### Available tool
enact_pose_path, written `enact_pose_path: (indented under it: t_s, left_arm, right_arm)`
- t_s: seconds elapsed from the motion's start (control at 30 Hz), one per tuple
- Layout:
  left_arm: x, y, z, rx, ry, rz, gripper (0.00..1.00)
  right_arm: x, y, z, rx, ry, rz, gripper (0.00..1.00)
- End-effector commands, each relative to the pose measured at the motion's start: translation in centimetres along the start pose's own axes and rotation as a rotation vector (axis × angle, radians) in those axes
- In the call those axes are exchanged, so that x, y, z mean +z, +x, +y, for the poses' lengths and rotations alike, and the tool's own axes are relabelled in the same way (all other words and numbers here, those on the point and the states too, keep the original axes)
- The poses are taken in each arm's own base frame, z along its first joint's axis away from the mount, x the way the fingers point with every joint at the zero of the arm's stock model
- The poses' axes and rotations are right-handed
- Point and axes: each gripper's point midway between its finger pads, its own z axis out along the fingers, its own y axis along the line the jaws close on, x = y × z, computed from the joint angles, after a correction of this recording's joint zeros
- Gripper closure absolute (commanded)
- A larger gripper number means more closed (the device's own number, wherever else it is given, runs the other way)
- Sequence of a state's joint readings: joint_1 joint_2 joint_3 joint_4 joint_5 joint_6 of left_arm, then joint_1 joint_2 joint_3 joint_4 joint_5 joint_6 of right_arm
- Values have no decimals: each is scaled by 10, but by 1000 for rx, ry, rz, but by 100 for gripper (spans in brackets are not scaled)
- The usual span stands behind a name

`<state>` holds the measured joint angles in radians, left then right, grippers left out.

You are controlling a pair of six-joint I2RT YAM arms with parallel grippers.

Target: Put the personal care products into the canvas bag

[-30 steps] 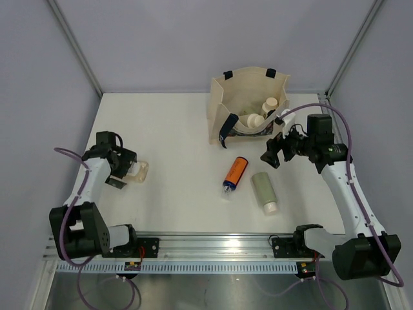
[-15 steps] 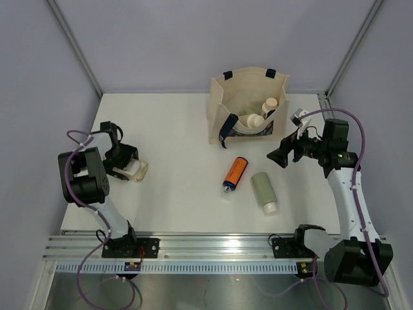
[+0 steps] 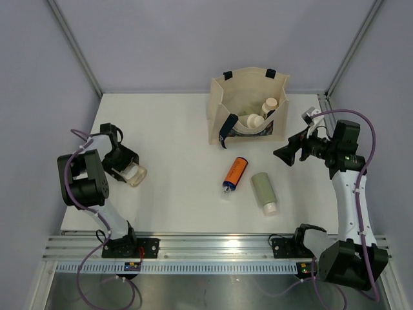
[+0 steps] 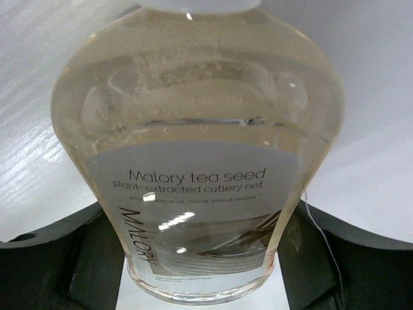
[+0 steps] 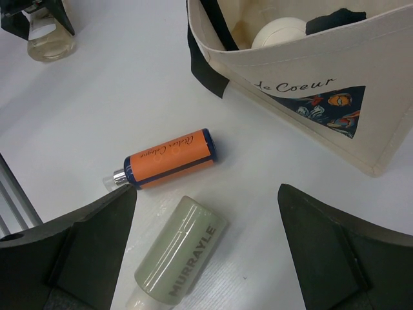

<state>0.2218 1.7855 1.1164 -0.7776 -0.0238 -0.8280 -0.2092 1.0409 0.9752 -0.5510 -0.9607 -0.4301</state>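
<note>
bench point(image 3: 174, 123) | bag point(image 3: 222, 97) upright, cream bottles point(image 3: 257, 120) inside | green bottle point(image 3: 263, 189), orange bottle point(image 3: 235, 171) lie just before bag, long axes bag-to-near-edge, nearer right end effector point(image 3: 288, 154), released, right of bag | left end effector point(image 3: 128, 168), well left of bag, grasping clear bottle point(image 3: 134, 175)

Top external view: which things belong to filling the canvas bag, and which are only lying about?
For the job: canvas bag, two cream bottles inside it, orange bottle, sage-green Murrayle bottle, clear Malory bottle.
Only there: aluminium rail, purple cables.
</note>
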Motion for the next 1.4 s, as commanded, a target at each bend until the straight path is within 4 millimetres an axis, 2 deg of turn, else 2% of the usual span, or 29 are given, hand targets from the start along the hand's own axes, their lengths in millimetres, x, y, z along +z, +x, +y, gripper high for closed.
enact_pose_path:
  t_s: [0.0,0.03,0.07,0.1,0.13,0.17,0.2,0.27,0.33,0.37,0.43,0.53,0.6,0.77,0.83,0.87,0.9,0.93,0.97,1.0,1.03,1.07,1.1,1.13,1.23,1.27,1.3,1.33,1.37]
  left_arm:
    - [-3,-8,-26,182,219,-79,95]
    - [-6,0,-28,245,272,-76,100]
    - [-26,-8,-45,278,384,-144,100]
    - [-37,2,-56,315,480,-125,100]
    - [-40,12,-58,349,540,-112,100]
    - [-55,10,-70,372,626,-152,100]
    - [-65,19,-78,398,710,-127,100]
    - [-74,30,-88,413,832,-123,100]
    - [-94,39,-100,446,971,-122,100]
    - [-96,49,-99,460,1014,-93,100]
    - [-108,55,-104,482,1100,-112,100]
    - [-136,67,-114,535,1241,-123,100]
    - [-153,89,-119,594,1340,-88,100]
    - [-215,121,-137,695,1537,-121,100]
    - [-248,139,-147,754,1602,-139,100]
    - [-260,141,-153,759,1616,-167,100]
    - [-273,156,-158,792,1642,-162,100]
    - [-297,159,-166,819,1675,-201,100]
    - [-311,161,-173,819,1692,-240,100]
    - [-325,175,-178,850,1719,-243,100]
    - [-356,177,-185,868,1774,-293,100]
    - [-371,178,-193,859,1794,-326,100]
    - [-378,190,-202,873,1811,-311,100]
    - [-408,191,-210,892,1854,-368,100]
    - [-416,206,-245,923,1832,-423,100]
    - [-447,213,-254,919,1879,-474,100]
    - [-426,216,-278,947,1822,-476,100]
    - [-428,217,-291,941,1805,-505,100]
    - [-458,226,-300,953,1852,-552,100]
  right_arm:
    - [-5,-11,4,-19,-18,-50,0]
    - [-5,-11,4,-20,-17,-52,0]
    - [-6,-11,3,-15,-16,-53,1]
    - [-6,-11,3,-11,-17,-54,0]
    - [-6,-11,2,-10,-18,-55,1]
    - [-6,-11,2,-7,-17,-56,1]
    - [-6,-11,2,-7,-17,-57,0]
    - [-7,-10,0,-2,-13,-58,1]
    - [-8,-10,-1,-1,-7,-60,1]
    - [-9,-10,-2,1,-5,-61,1]
    - [-9,-10,-4,6,0,-61,0]
    - [-9,-9,-6,10,4,-61,0]
    - [-9,-8,-6,11,5,-61,0]
    - [-9,-6,-9,18,11,-58,0]
    - [-9,-5,-10,20,14,-58,1]
    - [-10,-6,-11,19,17,-58,1]
    - [-10,-5,-12,24,19,-56,0]
    - [-10,-5,-12,21,21,-57,0]
    - [-10,-5,-13,23,22,-56,1]
    - [-10,-4,-14,23,23,-56,1]
    - [-10,-4,-14,24,26,-56,0]
    - [-10,-4,-14,25,28,-55,1]
    - [-10,-4,-15,24,31,-55,1]
    - [-10,-3,-15,25,30,-54,0]
    - [-10,-3,-16,27,31,-53,1]
    - [-10,-3,-16,31,31,-54,0]
    - [-11,-3,-16,32,33,-56,1]
    - [-11,-4,-17,33,33,-58,0]
    - [-11,-4,-17,33,33,-58,1]
